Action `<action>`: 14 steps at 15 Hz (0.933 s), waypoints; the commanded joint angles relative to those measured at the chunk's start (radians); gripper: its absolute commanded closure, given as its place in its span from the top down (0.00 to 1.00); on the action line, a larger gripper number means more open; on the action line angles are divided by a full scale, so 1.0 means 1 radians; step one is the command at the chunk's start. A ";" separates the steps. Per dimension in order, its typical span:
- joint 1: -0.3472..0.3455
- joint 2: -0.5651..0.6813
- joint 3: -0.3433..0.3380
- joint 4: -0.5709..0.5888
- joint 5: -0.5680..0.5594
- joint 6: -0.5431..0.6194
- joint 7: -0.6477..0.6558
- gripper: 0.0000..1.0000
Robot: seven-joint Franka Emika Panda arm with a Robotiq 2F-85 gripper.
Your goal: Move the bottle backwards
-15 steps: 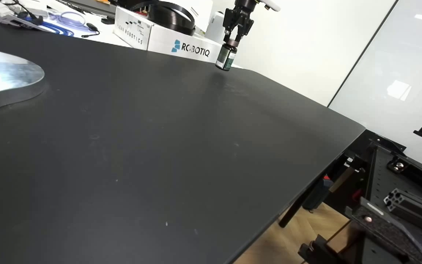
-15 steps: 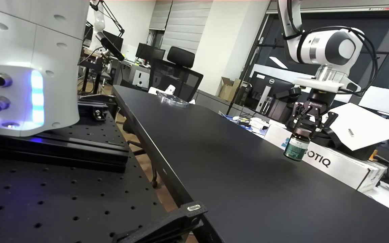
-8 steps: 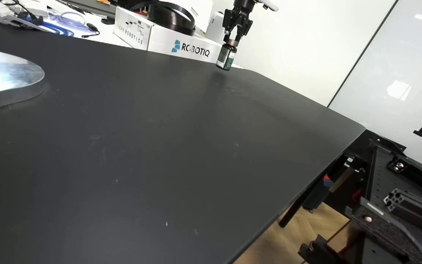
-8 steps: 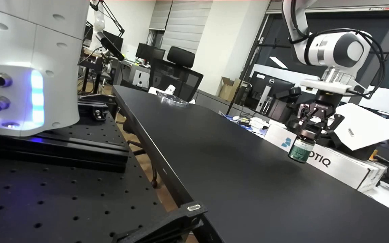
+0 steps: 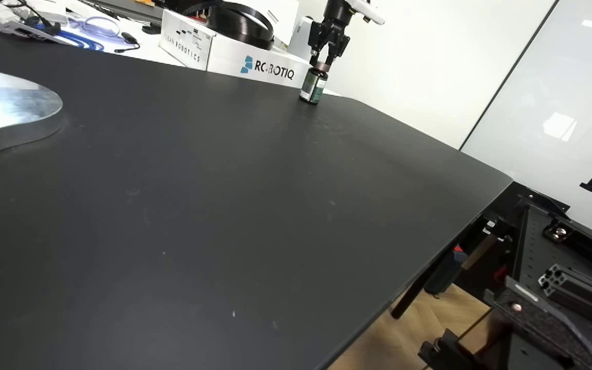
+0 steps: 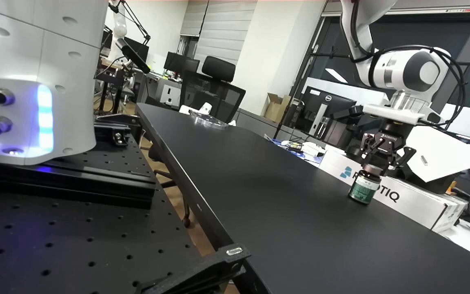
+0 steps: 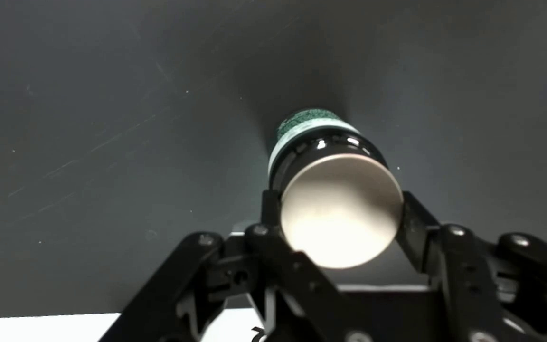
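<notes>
Bottle (image 6: 364, 189) below the end effector (image 7: 341, 210); cap (image 7: 342, 225) between fingers (image 7: 270, 209).

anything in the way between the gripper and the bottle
Nothing visible: in the wrist view the gripper meets both sides of the cap directly. In an exterior view the white box stands behind the bottle, not between it and the gripper.

The bottle (image 6: 363, 189) stands on the table (image 6: 267, 192) near the box (image 6: 416, 205).
</notes>
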 commanded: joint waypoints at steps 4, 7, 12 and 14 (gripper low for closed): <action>0.007 -0.078 0.030 0.033 0.019 -0.063 0.012 1.00; 0.033 -0.207 0.033 -0.057 0.006 -0.035 0.008 1.00; 0.049 -0.209 0.030 -0.014 -0.001 -0.040 -0.001 1.00; 0.046 -0.194 0.030 -0.015 -0.001 -0.035 -0.003 1.00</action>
